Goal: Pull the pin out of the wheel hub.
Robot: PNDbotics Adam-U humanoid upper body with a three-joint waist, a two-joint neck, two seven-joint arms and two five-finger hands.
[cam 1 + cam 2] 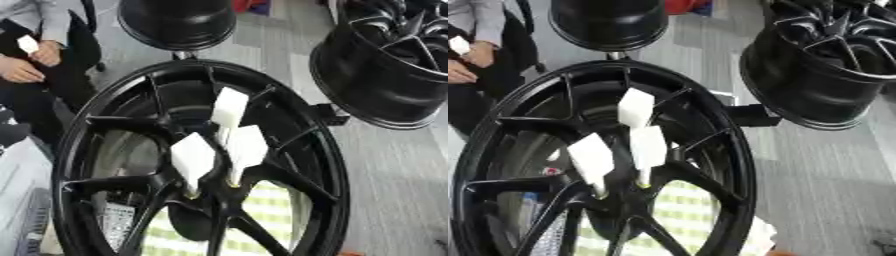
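Fingers aren't visible anywhere, neither robot hand shows up in either eye view, so no telling whether they're apart or together. Front and center sits the black wheel hub, spokes facing the camera. Three white block-topped pins (they look like solid blocks on short stems) stick out near its middle: upper pin, left pin, right pin. Two other black rims sit behind.

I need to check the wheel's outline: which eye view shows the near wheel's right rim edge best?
The right eye view: the wheel rim runs unbroken there with floor beyond it. The left eye view shows the same edge, closer to the frame's side.
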